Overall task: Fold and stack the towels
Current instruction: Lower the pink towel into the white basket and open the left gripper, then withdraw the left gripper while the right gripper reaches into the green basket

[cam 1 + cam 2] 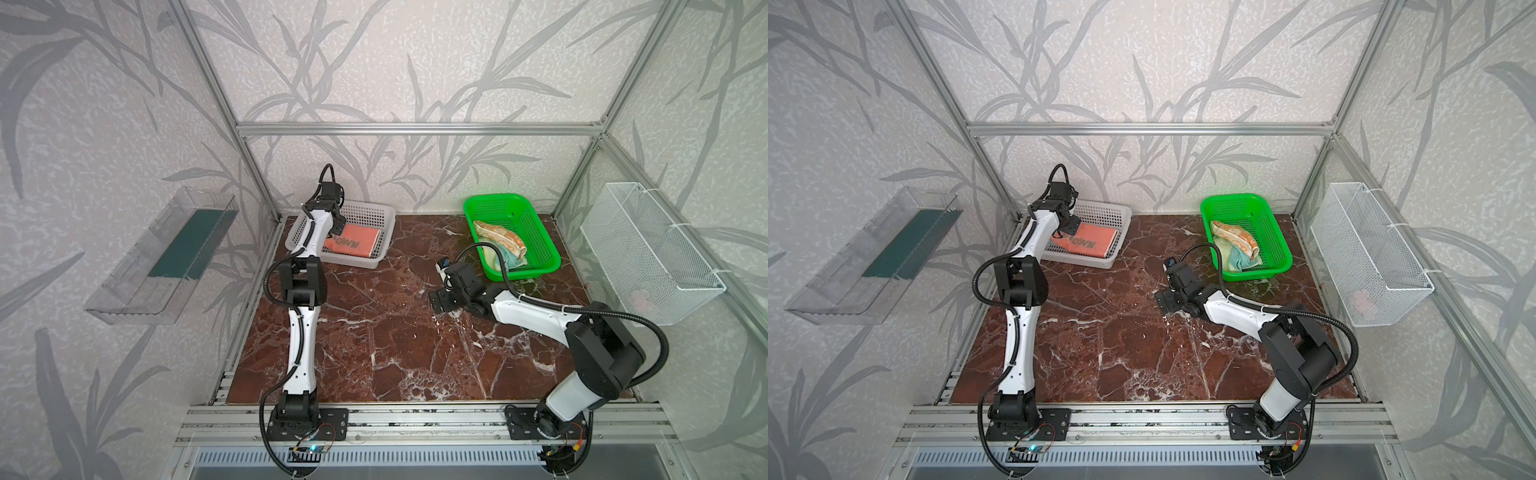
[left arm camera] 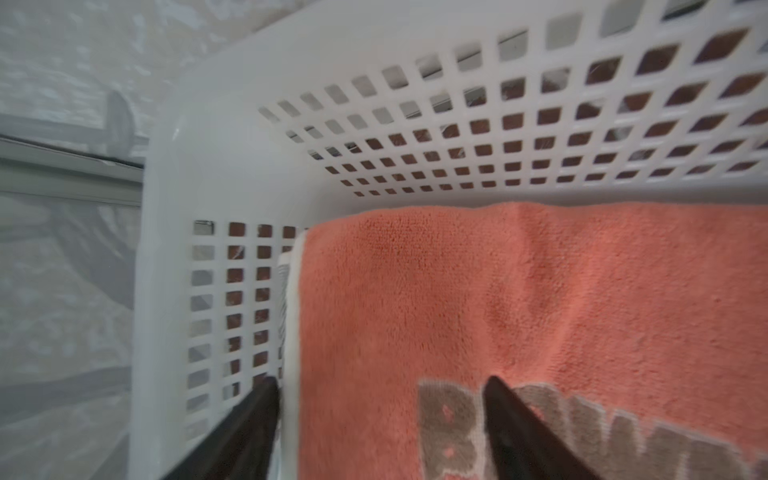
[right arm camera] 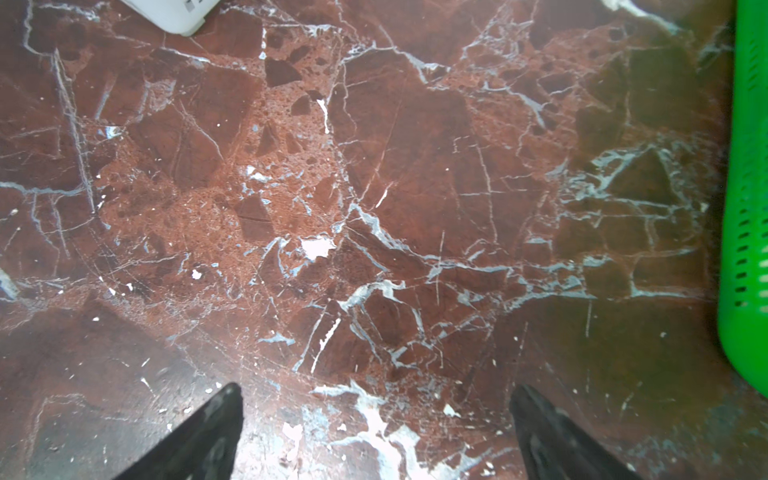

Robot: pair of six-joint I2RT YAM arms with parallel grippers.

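Note:
A folded salmon-pink towel [image 1: 353, 243] [image 1: 1090, 241] [image 2: 498, 311] with brown "BROWN" lettering lies flat in the white basket [image 1: 374, 210]. My left gripper [image 1: 337, 230] [image 1: 1070, 225] [image 2: 382, 382] hovers low over its end, open. One of the fingers [image 2: 257, 415] is beside the towel's edge and the other is over the letter B. In the green basket [image 1: 536, 270] an orange towel [image 1: 505, 237] [image 1: 1237, 237] lies crumpled on a pale yellow, blue-edged towel [image 1: 509, 259] [image 1: 1239, 259]. My right gripper [image 1: 440, 301] [image 1: 1165, 302] [image 3: 376, 392] is open above bare marble, left of the green basket.
The dark red marble tabletop [image 1: 395, 332] lies between the two baskets. A white wire basket [image 1: 648, 257] hangs on the right wall and a clear plastic tray [image 1: 158, 257] on the left wall. In the right wrist view the green basket's wall [image 3: 748, 208] is close by.

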